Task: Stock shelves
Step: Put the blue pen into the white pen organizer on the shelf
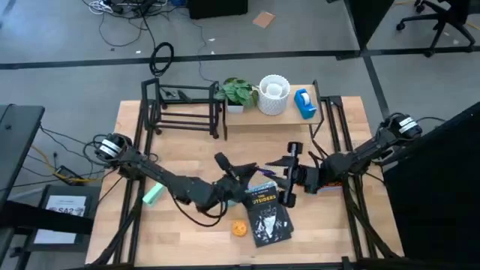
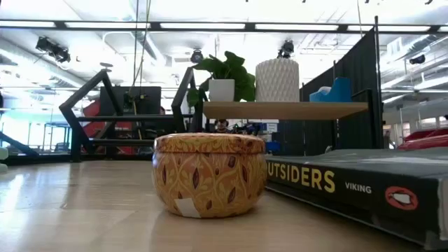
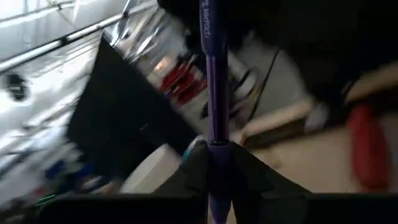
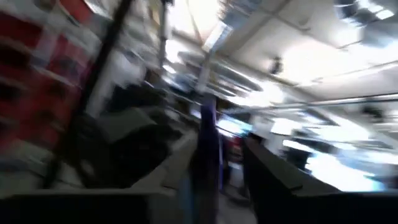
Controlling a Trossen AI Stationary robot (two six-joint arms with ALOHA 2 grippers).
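A purple pen [image 3: 215, 93] is held over the middle of the table, above a black book [image 1: 268, 216]. My left gripper [image 1: 251, 175] is shut on it. My right gripper [image 1: 280, 178] faces it from the table's right, open. In the right wrist view the pen [image 4: 208, 146] stands between the right gripper's two fingers with a gap beside it; whether they touch it, I cannot tell. At the far edge stand the shelves: a wooden plank stand [image 1: 281, 118] and a black rod rack [image 1: 187, 111]. The low view shows neither gripper. My left gripper pinches the pen's shaft [image 3: 217, 155] between its two fingers. The pen runs on along the fingers' line and sticks out well past their tips. It is lifted clear of the book and the table.
The plank stand carries a potted plant [image 1: 238, 92], a white vase [image 1: 274, 94] and a blue box [image 1: 304, 103]. An orange patterned tin [image 2: 208, 175] sits by the book's near left corner. A green object [image 1: 154, 195] lies on the table's left side.
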